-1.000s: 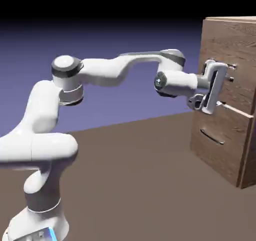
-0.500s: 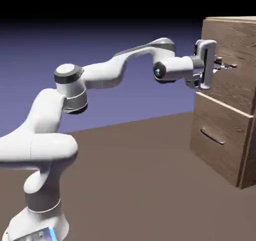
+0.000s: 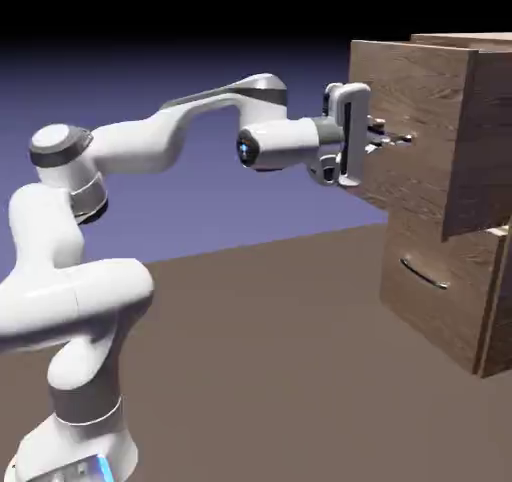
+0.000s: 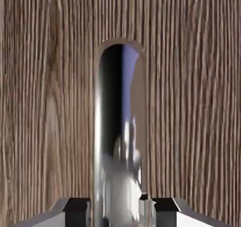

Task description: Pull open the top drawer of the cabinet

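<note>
Exterior view evenly lit and sharp, no blur; backdrop (image 3: 200, 90) fades from black at the top to blue-violet lower down, and the white arm (image 3: 150, 140) shows soft highlights on its upper surfaces with grey shading beneath. The pulled-out top drawer (image 3: 410, 120) throws a dim band onto the lower drawer (image 3: 440, 290) below it. Hand view bright and flat on the wood grain, but the shiny handle (image 4: 117, 141) mirrors smeared, hazy reflections.

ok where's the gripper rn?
In the exterior view, upper right: the gripper is shut on the handle of the top drawer, which juts out above the lower drawer.
</note>
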`<state>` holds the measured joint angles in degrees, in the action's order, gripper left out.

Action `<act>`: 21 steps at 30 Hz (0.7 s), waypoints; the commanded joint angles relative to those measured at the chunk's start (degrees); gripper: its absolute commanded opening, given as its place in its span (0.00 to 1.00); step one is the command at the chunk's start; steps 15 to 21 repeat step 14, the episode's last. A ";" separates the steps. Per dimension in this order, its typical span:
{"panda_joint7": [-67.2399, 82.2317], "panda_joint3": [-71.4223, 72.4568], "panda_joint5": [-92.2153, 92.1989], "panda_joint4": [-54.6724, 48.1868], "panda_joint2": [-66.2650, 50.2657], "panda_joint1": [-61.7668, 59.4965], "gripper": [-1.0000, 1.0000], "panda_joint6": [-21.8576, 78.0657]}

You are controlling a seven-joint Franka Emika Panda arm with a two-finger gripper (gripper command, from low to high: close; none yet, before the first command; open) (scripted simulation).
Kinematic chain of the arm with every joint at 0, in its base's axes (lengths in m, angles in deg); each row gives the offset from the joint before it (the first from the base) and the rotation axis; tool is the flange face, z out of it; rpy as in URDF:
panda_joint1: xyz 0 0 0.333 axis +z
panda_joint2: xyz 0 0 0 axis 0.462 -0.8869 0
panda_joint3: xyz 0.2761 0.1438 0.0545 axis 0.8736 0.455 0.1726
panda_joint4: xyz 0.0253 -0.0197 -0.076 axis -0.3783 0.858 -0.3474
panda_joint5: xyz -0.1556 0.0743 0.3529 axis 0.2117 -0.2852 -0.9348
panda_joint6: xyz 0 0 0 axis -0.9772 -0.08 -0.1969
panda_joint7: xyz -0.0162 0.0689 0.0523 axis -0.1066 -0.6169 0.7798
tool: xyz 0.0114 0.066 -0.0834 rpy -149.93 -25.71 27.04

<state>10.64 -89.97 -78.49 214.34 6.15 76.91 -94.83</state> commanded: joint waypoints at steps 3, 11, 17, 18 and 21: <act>-0.11 -2.67 1.71 5.72 -1.08 6.23 0.00 -0.27; -1.64 -8.37 6.92 16.79 -4.21 20.18 1.00 -2.84; -2.53 -9.86 8.97 19.43 -5.19 24.33 1.00 -4.35; -2.53 -9.86 8.97 19.43 -5.19 24.33 1.00 -4.35; -2.53 -9.86 8.97 19.43 -5.19 24.33 1.00 -4.35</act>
